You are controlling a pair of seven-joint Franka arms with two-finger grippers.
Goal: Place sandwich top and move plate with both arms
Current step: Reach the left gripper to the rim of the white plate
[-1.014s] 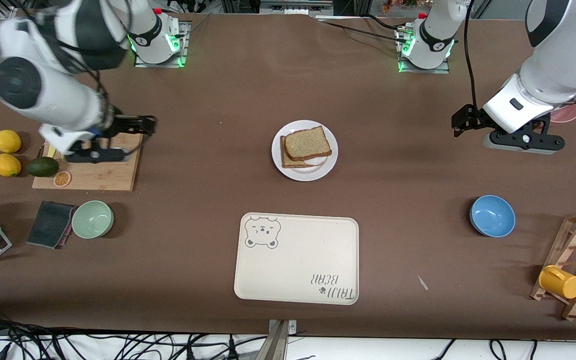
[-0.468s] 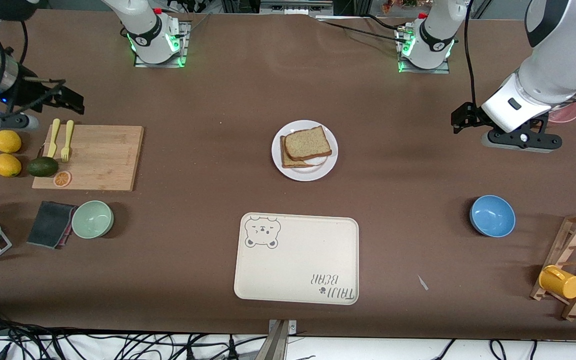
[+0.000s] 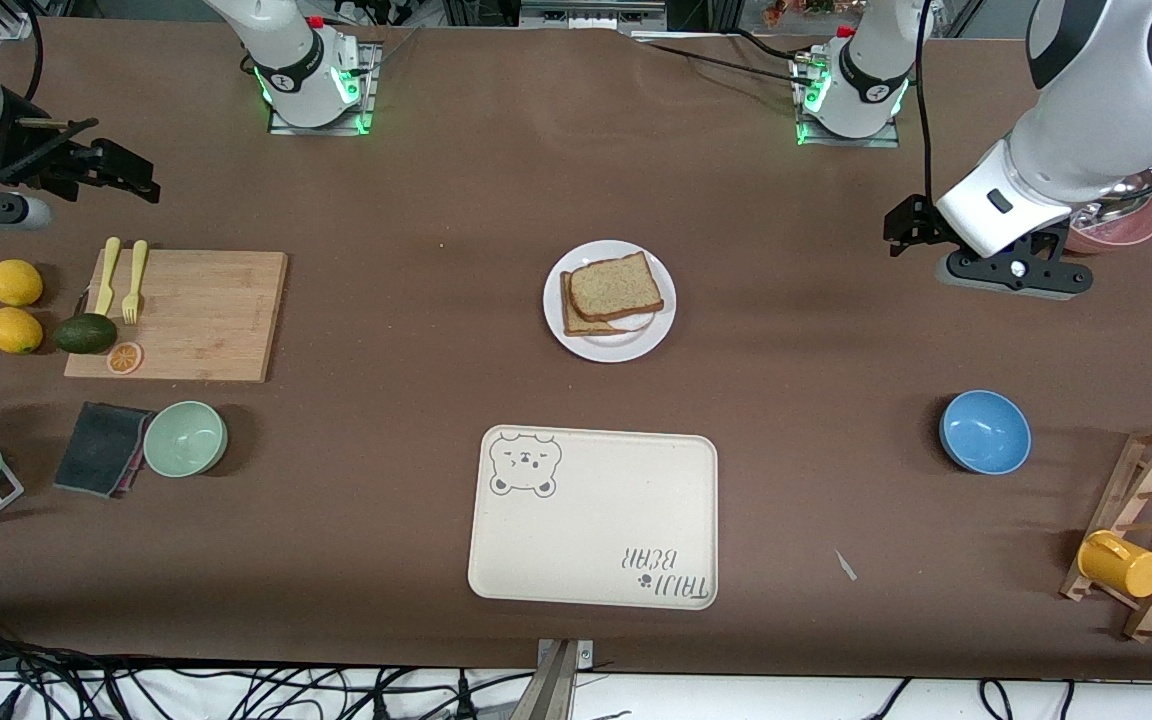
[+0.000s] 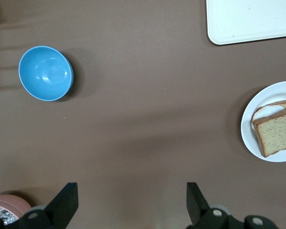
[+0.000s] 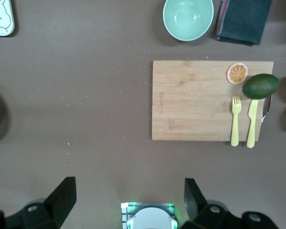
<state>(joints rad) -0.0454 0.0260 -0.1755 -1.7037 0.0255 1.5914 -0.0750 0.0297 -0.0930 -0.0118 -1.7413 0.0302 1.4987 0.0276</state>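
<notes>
Lying on a lower slice on the plate [image 3: 609, 345] mid-table: the sandwich top [image 3: 615, 286]. Hanging spread wide and empty over bare table toward the left arm's end: the left gripper [image 4: 132, 205]. Hovering wide apart, gripping nothing, above the cutting board's [image 5: 200, 100] end of the table: the right gripper [image 5: 128, 202]. Showing egg white under the bread only from the left wrist; showing fork [image 5: 235, 119] and knife [image 5: 252, 122] clearly from the right wrist.
</notes>
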